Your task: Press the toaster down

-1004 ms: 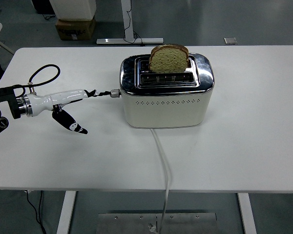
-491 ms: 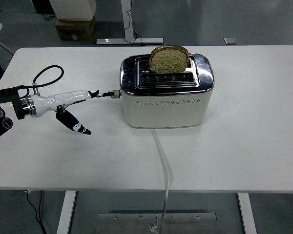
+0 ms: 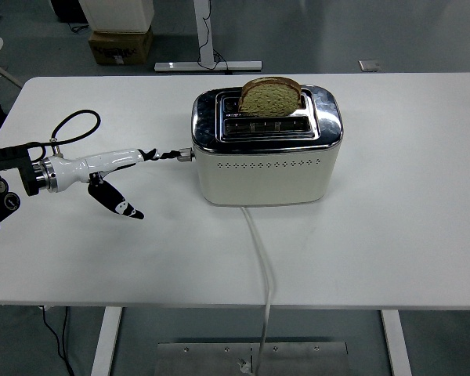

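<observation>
L hand at the toaster lever, bread riding low in the rear slot.

Your left hand, white shell w/ black fingers, reaches in from the left over the white counter; one long finger is stretched out straight w/ its tip touching the small lever knob on the left end of the cream-and-chrome two-slot toaster, another finger hangs down apart from it, nothing gripped. Toaster sits mid-counter, toward the far edge. Brown bread slice pokes up from the rear slot. White power cord runs off the near edge.
</observation>
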Controlling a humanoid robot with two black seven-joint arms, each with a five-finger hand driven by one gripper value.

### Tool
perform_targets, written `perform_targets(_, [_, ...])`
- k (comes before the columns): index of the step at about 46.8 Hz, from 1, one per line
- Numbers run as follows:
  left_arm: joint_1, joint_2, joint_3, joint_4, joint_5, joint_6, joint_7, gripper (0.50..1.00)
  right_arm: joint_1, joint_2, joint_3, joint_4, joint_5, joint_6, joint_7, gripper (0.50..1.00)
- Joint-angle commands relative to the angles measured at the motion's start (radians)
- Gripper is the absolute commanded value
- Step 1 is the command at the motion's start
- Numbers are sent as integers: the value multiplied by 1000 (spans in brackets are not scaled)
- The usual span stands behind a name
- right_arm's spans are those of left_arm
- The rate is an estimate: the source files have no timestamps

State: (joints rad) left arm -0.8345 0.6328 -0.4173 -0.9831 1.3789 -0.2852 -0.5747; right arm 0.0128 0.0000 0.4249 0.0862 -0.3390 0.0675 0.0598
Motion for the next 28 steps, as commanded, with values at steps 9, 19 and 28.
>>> perform_targets(9, [6,-10,0,0,0,0,1,1000,0,0,0,0,0,0,0,998])
perform_targets(19, [6,-15,0,7,0,0,1,1000,1,0,0,0,0,0,0,1000])
perform_targets(28, [14,-28,0,29,0,0,-1,1000,0,0,0,0,0,0,0,998])
